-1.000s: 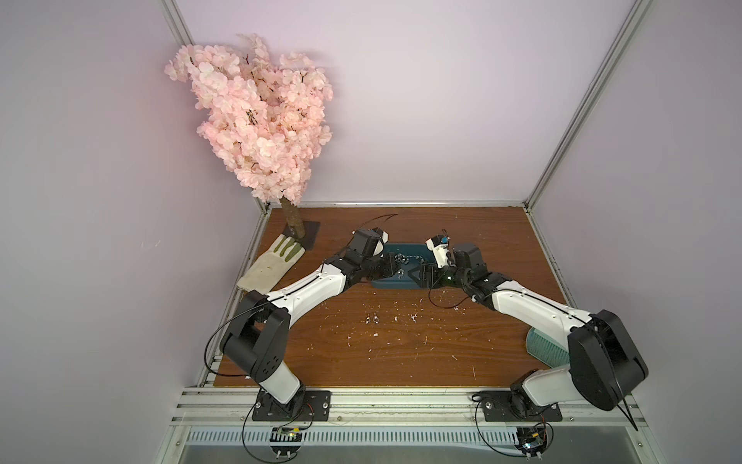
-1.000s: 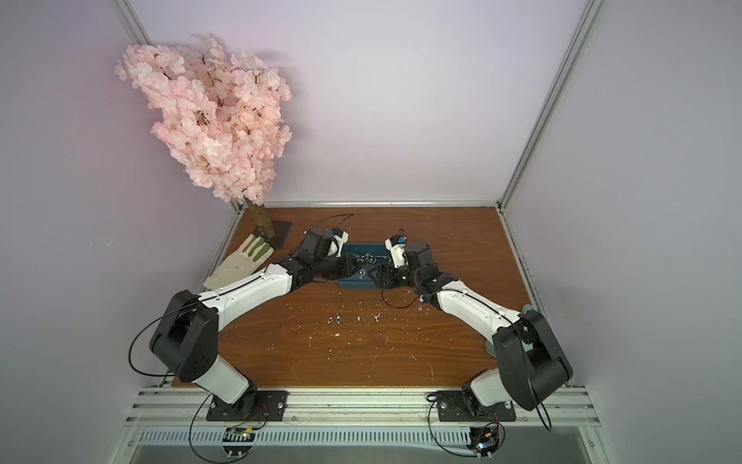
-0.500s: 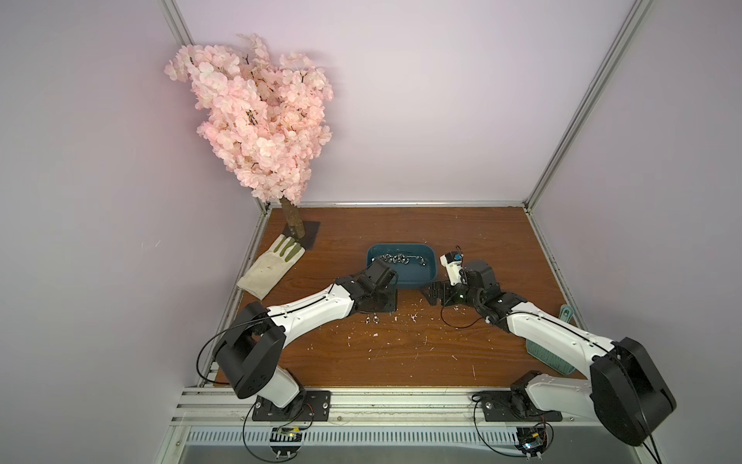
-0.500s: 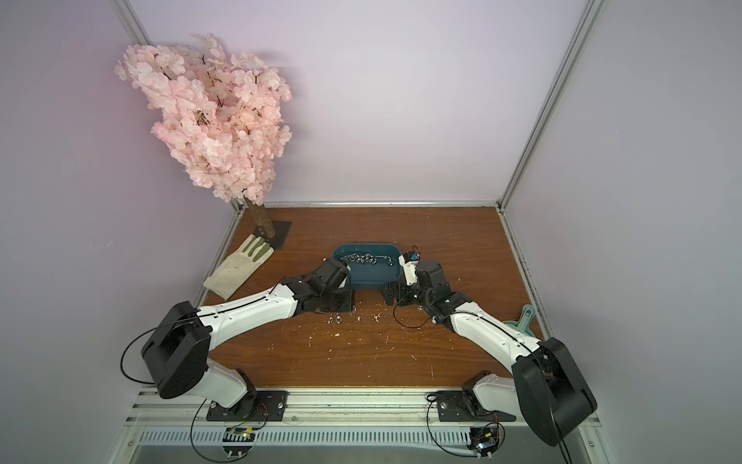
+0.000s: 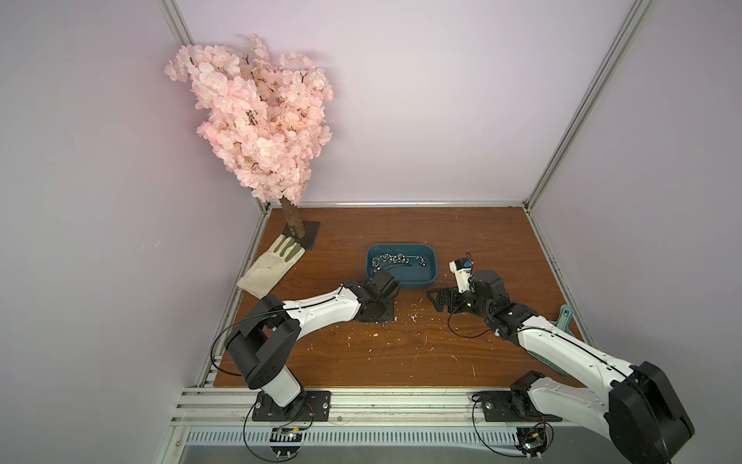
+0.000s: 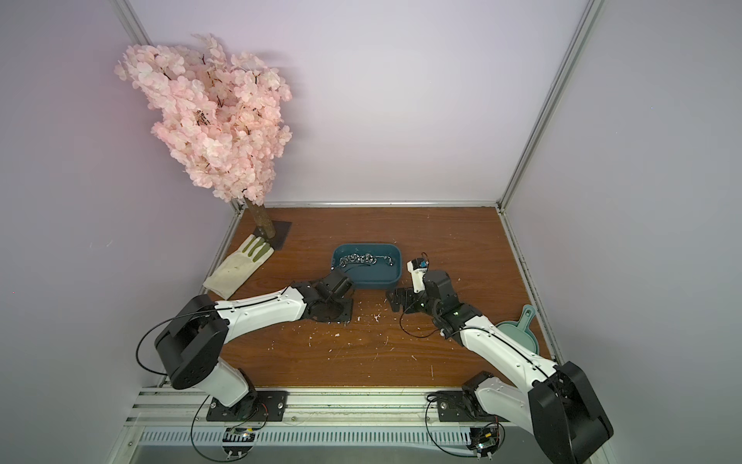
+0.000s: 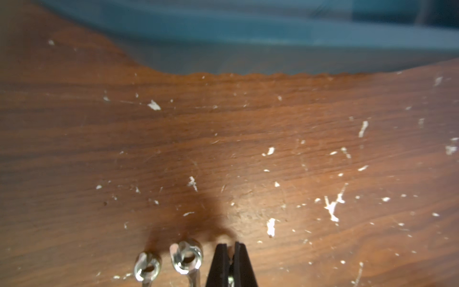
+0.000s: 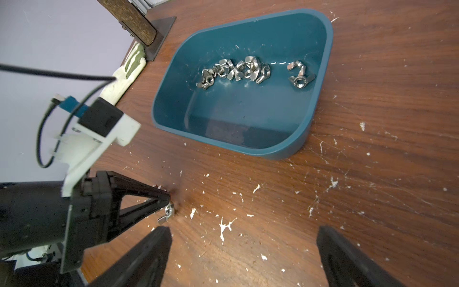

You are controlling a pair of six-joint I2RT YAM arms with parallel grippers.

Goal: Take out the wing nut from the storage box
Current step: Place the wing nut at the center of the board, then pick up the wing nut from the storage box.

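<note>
The right claw (image 8: 243,231) hung spread wide over the surface (image 8: 372,198), holding nothing. The left claw (image 7: 229,246) stood tips-down at the surface, jaws pressed together; whether they pinched anything could not be told. Two loose wing nuts (image 7: 186,256) lay just beside its tips, outside the storage box (image 8: 273,151). Just beyond, the box held a cluster of wing nuts (image 8: 238,70) along its far wall. A glove (image 5: 273,265) lay at the far left

Bright even light, left wrist view blurred
</note>
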